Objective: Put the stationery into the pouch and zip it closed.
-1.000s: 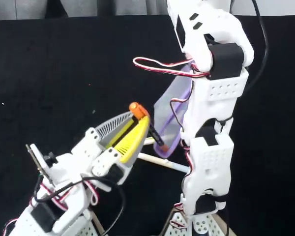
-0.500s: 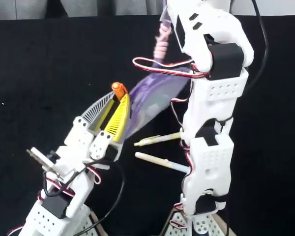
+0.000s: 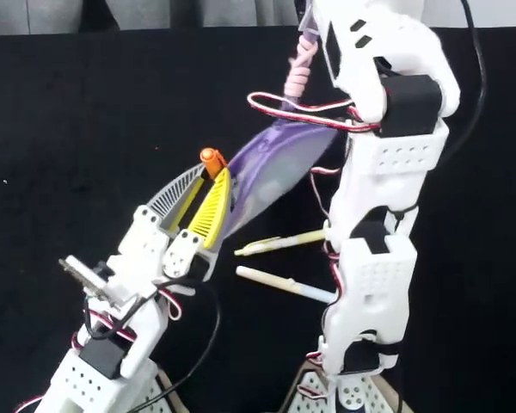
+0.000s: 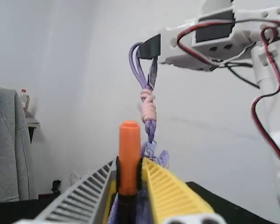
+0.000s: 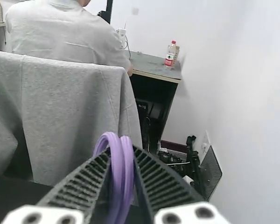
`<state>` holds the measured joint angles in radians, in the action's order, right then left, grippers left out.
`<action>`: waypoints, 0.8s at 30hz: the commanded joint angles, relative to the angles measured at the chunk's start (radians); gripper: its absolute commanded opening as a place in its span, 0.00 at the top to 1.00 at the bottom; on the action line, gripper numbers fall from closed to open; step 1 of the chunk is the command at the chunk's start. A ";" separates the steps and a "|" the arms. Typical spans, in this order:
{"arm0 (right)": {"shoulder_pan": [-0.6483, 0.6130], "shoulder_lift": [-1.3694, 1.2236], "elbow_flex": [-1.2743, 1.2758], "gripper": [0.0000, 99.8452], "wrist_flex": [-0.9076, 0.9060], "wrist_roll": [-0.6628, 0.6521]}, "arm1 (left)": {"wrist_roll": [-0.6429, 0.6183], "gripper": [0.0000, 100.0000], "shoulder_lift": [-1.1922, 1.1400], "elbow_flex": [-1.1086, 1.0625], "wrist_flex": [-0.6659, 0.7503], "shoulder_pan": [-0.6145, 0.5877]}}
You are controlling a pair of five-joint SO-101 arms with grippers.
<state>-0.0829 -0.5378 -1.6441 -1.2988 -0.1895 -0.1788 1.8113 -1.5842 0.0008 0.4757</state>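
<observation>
A translucent purple pouch [image 3: 271, 168] hangs in the air between both arms. My left gripper [image 3: 208, 174] is beside it, with an orange-capped marker [image 3: 210, 158] pinched between the yellow and grey fingers. In the left wrist view the marker [image 4: 129, 156] stands upright in the left gripper [image 4: 130, 163], purple fabric bunched behind it. My right gripper [image 5: 119, 158] is shut on the pouch's purple cord loop [image 5: 115, 168]. The pink and purple cord [image 3: 299, 69] runs up from the pouch. Two cream pens [image 3: 279, 243] [image 3: 284, 284] lie on the black table.
The right arm's white body [image 3: 383, 258] stands tall just right of the two pens. The black table [image 3: 86, 129] stretches away to the left and back. A grey-draped chair [image 5: 51, 107] stands in the room behind.
The left gripper has swung left and slightly down with the marker. The pouch has shifted, uncovering a second pen.
</observation>
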 commanded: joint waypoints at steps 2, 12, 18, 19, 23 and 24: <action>0.034 0.012 -0.027 0.99 0.032 0.009 | -0.003 0.90 0.008 0.074 -0.103 0.001; 0.037 0.012 -0.027 0.99 0.037 0.011 | 0.002 0.85 -0.035 0.142 -0.227 0.002; 0.037 0.012 -0.027 0.99 0.037 0.011 | -0.008 0.85 -0.319 0.306 -0.229 -0.005; 0.037 0.012 -0.027 0.99 0.037 0.011 | -0.009 0.85 -0.381 0.346 -0.232 -0.005; 0.037 0.012 -0.027 0.99 0.038 0.011 | -0.083 0.85 -0.595 0.466 -0.233 -0.064; 0.037 0.010 -0.027 0.99 0.040 0.011 | -0.098 0.85 -0.638 0.492 -0.233 -0.087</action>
<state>-0.0568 -0.5378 -1.6441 -1.2896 -0.1895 -0.2110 1.3587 -1.2436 -0.2294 0.4603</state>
